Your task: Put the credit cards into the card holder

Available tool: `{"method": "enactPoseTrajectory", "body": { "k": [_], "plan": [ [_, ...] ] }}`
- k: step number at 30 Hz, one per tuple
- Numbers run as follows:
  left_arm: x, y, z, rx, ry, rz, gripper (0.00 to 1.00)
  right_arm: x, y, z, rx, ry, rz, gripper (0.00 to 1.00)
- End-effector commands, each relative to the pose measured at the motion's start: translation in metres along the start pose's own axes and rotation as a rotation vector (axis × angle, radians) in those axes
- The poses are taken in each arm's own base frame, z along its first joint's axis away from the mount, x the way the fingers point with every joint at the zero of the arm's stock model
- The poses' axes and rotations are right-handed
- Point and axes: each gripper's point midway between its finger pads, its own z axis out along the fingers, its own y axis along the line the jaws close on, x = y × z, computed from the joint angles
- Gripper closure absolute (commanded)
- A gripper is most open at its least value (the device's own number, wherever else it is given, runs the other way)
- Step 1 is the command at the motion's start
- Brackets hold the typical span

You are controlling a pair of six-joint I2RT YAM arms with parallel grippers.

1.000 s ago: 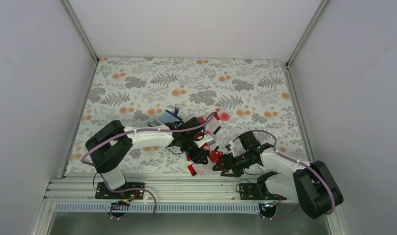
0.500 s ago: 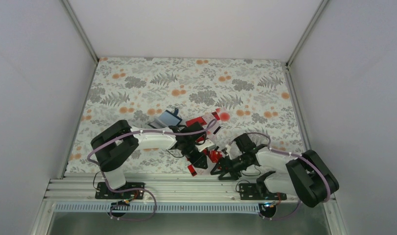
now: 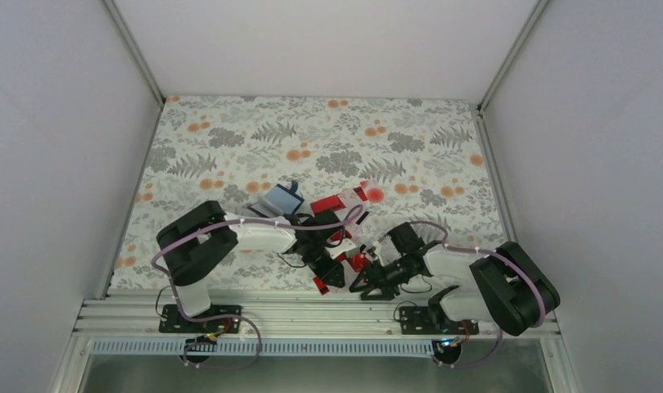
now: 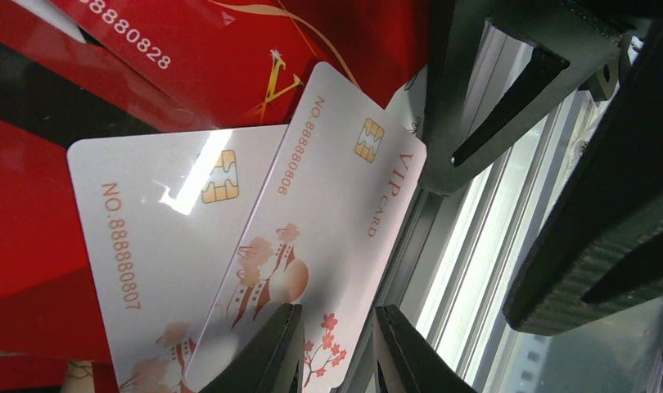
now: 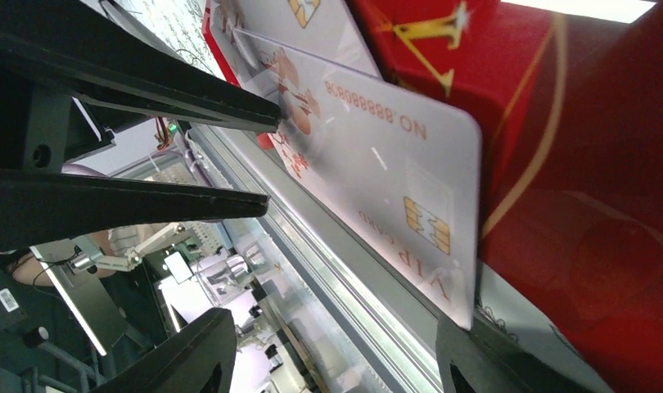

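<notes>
Floral cloth, grey leaves and orange blooms, covers the table (image 3: 230,131) you work on, with an aluminium rail (image 3: 312,315) along its near edge. Both grippers sit low by that edge.

Your right gripper (image 5: 336,344) has its fingers wide apart and holds nothing. Its gap faces the free corner of a white card (image 5: 377,180). Your left gripper (image 4: 336,327) has its fingers only narrowly apart, straddling that card's long edge. A gap shows on either side of the card, so I would not call it pinched.

The card holder (image 3: 281,197) lies open on the cloth, farther back and to the left, just beside the pile. The credit cards (image 3: 345,209) overlap in a loose heap between the holder and the rail.

Expect a card to be light, stiff and glossy, so it will likely slip rather than bend. Lying flat on cloth, it would offer no edge to get under. Take this one by the long edge that juts over the rail, clear of the gold chip (image 4: 369,139).
</notes>
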Motion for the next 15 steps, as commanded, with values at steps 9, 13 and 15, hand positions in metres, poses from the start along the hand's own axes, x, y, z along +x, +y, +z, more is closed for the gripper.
{"method": "enactPoseTrajectory", "body": {
  "k": [9,13,15],
  "plan": [
    [0.006,0.002,0.013,0.024,0.023,0.018,0.77,-0.017,0.006,-0.001,0.025,-0.049,-0.099,0.44],
    [-0.003,-0.008,0.004,0.037,-0.002,0.028,0.77,-0.012,0.008,-0.003,0.031,-0.038,-0.109,0.44],
    [-0.012,-0.016,-0.006,0.043,-0.032,0.041,0.77,-0.005,0.001,-0.005,0.061,-0.028,-0.096,0.43]
  ]
}}
